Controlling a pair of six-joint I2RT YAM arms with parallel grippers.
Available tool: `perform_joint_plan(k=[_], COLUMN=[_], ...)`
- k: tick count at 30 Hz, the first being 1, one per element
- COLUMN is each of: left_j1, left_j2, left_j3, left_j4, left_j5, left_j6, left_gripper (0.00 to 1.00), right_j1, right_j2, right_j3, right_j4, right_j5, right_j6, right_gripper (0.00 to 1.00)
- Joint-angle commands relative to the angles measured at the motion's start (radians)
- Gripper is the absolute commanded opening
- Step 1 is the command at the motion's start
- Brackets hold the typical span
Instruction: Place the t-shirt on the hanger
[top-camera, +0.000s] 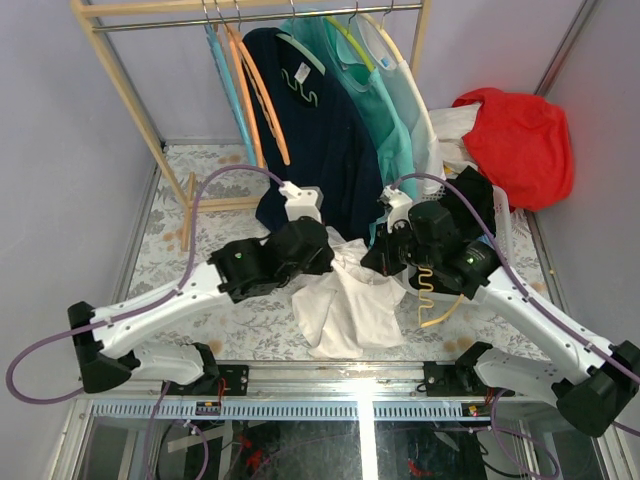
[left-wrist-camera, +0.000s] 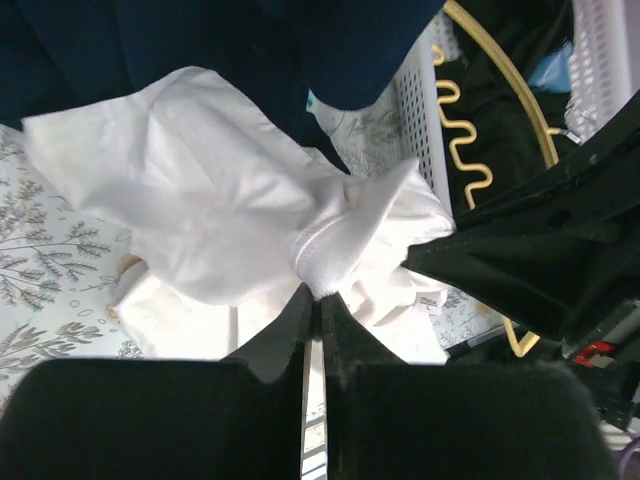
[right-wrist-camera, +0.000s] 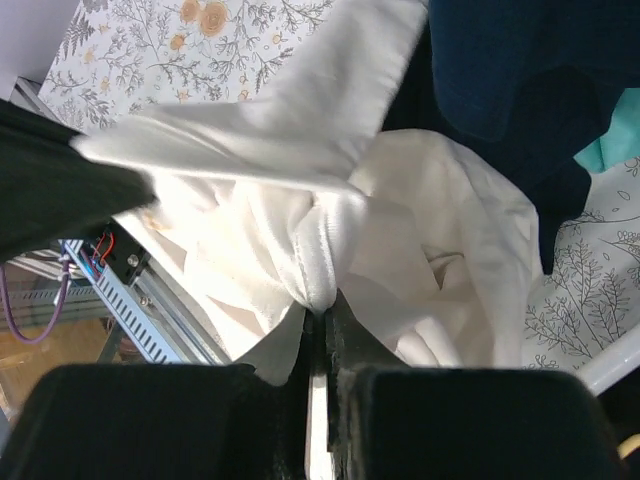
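Sagging between the two, the t-shirt (top-camera: 352, 300) is clamped by the left gripper (left-wrist-camera: 312, 298) and by the right gripper (right-wrist-camera: 320, 310).

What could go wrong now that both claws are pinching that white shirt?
The left gripper and right gripper each pinch only a small fold of the t-shirt, so it might slip free. The shirt is bunched, with no clear opening showing, so threading the hanger lying by the right arm may be hard. The navy shirt hanging close behind might snag.
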Motion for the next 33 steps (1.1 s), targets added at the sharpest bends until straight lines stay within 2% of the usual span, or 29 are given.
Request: perform_joint_plan(k=[1,6,10,17,21,24,26,29,31,33], left_j1=[0.009,0.009,0.009,0.008,0.011,0.010,0.008,0.010,0.009,0.009], left_j2=[-0.075,-0.097,-0.115,-0.187,-0.183,-0.145,-0.109,-0.054,-0.040,-0.058], left_j3=[0.062,0.096,0.179,0.438,0.597,0.757,0.869,1.027,1.047,0.985], left_j4=[-0.131,-0.169,-0.245,-0.399,-0.421,-0.350,-0.228,-0.089,-0.005,0.069], left_j5=[-0.119,-0.137,-0.198,-0.338,-0.422,-0.478,-0.458,-0.408,-0.400,-0.374], left_j6=[0.022,0.037,0.054,0.110,0.195,0.333,0.461,0.608,0.674,0.704], left_gripper=[0.00,0.00,0.00,0.00,0.00,0.00,0.00,0.00,0.00,0.00], right_j1=[-0.008,-0.008,-0.008,-0.008,-0.009,-0.009,-0.008,-0.008,-0.008,-0.008], right_j2=[-0.050,-0.042,-0.005,0.051,0.099,0.203,0.265,0.337,0.337,0.293], right_j3=[0.020,0.047,0.090,0.247,0.330,0.451,0.544,0.695,0.740,0.702], right_j4=[-0.101,-0.115,-0.114,-0.145,-0.046,0.118,0.235,0.322,0.352,0.345], right_j5=[0.113,0.122,0.116,0.178,0.091,-0.048,-0.119,-0.216,-0.250,-0.263], right_j6=[-0.048,-0.049,-0.046,-0.076,-0.057,-0.019,0.027,0.083,0.095,0.083], right_gripper=[0.00,0.00,0.00,0.00,0.00,0.00,0.00,0.00,0.00,0.00])
